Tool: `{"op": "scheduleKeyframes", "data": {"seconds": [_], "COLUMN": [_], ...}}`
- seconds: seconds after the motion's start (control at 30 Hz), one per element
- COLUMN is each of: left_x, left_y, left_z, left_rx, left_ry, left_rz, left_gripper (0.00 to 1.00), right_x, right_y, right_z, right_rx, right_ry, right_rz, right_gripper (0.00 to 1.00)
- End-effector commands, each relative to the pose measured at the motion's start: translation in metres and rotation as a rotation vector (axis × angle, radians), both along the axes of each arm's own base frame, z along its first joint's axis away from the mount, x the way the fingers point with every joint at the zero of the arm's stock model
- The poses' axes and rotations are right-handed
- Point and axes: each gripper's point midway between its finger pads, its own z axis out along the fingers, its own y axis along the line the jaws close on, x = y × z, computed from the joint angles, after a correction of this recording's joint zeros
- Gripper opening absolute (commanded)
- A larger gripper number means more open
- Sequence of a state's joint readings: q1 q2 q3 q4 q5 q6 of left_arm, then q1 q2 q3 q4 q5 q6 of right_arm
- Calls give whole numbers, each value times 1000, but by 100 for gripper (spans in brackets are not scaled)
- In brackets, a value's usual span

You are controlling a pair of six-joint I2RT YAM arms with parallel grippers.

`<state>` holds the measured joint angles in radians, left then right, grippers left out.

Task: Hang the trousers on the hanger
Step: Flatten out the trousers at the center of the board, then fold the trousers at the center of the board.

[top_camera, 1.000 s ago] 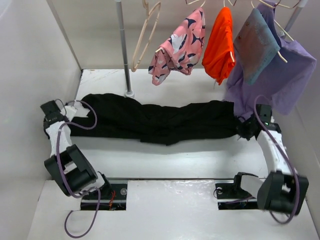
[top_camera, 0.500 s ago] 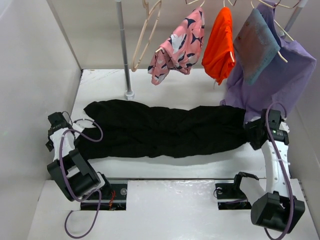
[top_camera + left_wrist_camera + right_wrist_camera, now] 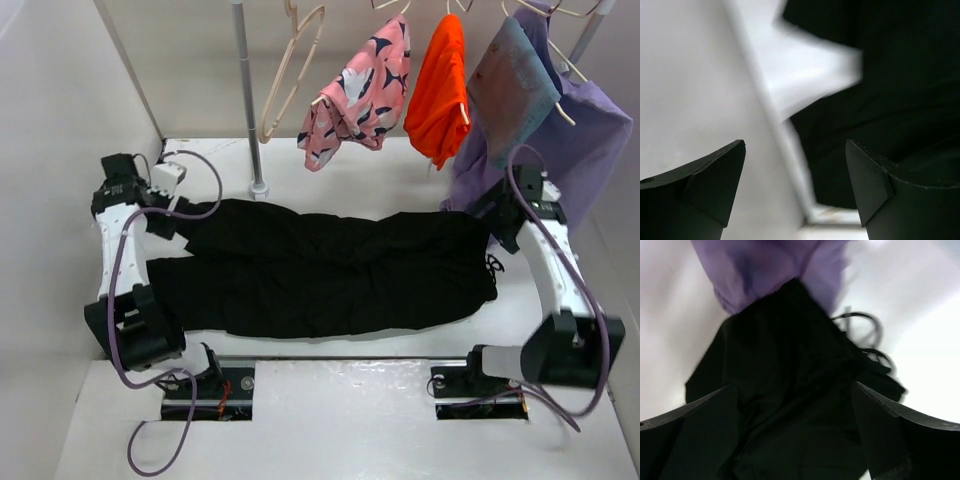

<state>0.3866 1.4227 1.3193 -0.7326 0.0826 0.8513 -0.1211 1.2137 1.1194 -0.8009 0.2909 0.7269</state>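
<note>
The black trousers [image 3: 330, 270] lie flat and spread across the table, legs pointing left and waist to the right. The pale wooden hanger [image 3: 290, 75] hangs bare on the rail at the back, left of the pink garment. My left gripper [image 3: 168, 222] hovers at the trousers' left end; in the left wrist view this gripper [image 3: 795, 150] is open with nothing between its fingers and the trousers [image 3: 900, 75] lie off to the right. My right gripper [image 3: 488, 218] is over the waist end. In its wrist view the gripper [image 3: 792, 390] is open above the trousers [image 3: 790, 365].
A pink patterned garment [image 3: 360, 95], an orange one [image 3: 440, 85] and a purple one [image 3: 560, 150] hang on the rail, the purple reaching down beside my right arm. The rail's post [image 3: 250, 100] stands behind the trousers. A white wall [image 3: 70, 150] is close on the left.
Both grippers have opened and let go of the trousers, which now lie wider and flatter. Both arms have moved up and toward the back of the table.
</note>
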Motion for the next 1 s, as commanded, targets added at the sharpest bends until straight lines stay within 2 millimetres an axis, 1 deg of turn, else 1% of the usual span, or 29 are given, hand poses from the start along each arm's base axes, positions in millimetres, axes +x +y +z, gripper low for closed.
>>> {"op": "scheduleKeyframes", "data": {"seconds": [0.0, 0.07, 0.1, 0.2, 0.23, 0.3, 0.33, 0.4, 0.43, 0.47, 0.53, 0.57, 0.6, 0.63, 0.67, 0.7, 0.73, 0.77, 0.8, 0.83, 0.87, 0.9, 0.93, 0.97], "left_x": [18, 32, 41, 51, 57, 58, 60, 63, 63, 63, 66, 68, 68, 68, 68, 67, 67, 67, 62, 58, 54, 47, 50, 53], "left_y": [-69, -76, -74, -73, -71, -72, -71, -72, -72, -72, -74, -75, -75, -73, -73, -73, -74, -74, -76, -76, -77, -80, -77, -76], "left_z": [-23, -24, -31, -35, -38, -46, -50, -57, -60, -63, -67, -74, -74, -80, -80, -85, -90, -88, -96, -100, -108, -116, -122, -124], "left_rx": [-353, -411, -432, -480, -485, -503, -506, -521, -531, -533, -549, -564, -569, -561, -561, -563, -570, -571, -576, -572, -571, -575, -566, -565], "left_ry": [-14, -49, -56, -52, -50, -30, -19, -9, 0, 8, 11, 24, 24, 37, 37, 52, 64, 67, 98, 110, 135, 159, 161, 155], "left_rz": [32, 70, 102, 191, 199, 226, 229, 253, 268, 271, 278, 284, 292, 303, 303, 307, 318, 319, 327, 320, 317, 323, 329, 327], "left_gripper": [78, 78, 78, 78, 78, 78, 80, 80, 80, 80, 81, 82, 82, 82, 82, 82, 82, 82, 82, 82, 80, 76, 70, 60], "right_x": [31, 42, 48, 66, 71, 81, 85, 92, 100, 104, 113, 120, 120, 120, 120, 122, 122, 122, 122, 122, 122, 122, 119, 119], "right_y": [22, 27, 30, 27, 27, 27, 24, 24, 22, 22, 19, 18, 17, 17, 17, 17, 17, 17, 17, 21, 23, 23, 23, 28], "right_z": [-22, -24, -21, -15, -25, -29, -43, -52, -50, -61, -68, -74, -78, -83, -83, -88, -88, -90, -93, -93, -96, -96, -99, -99], "right_rx": [66, 99, 102, 98, 108, 116, 113, 129, 119, 127, 121, 122, 116, 118, 118, 118, 118, 118, 118, 118, 128, 128, 129, 123], "right_ry": [48, 22, 5, -27, -1, 10, 48, 66, 52, 76, 85, 98, 113, 126, 126, 129, 129, 128, 129, 130, 129, 129, 140, 144], "right_rz": [132, 140, 143, 126, 118, 109, 100, 81, 75, 66, 61, 60, 54, 53, 53, 53, 53, 53, 53, 62, 69, 69, 68, 89], "right_gripper": [100, 100, 100, 100, 100, 100, 100, 100, 100, 100, 100, 100, 98, 97, 95, 82, 75, 69, 56, 50, 41, 25, 17, 9]}}
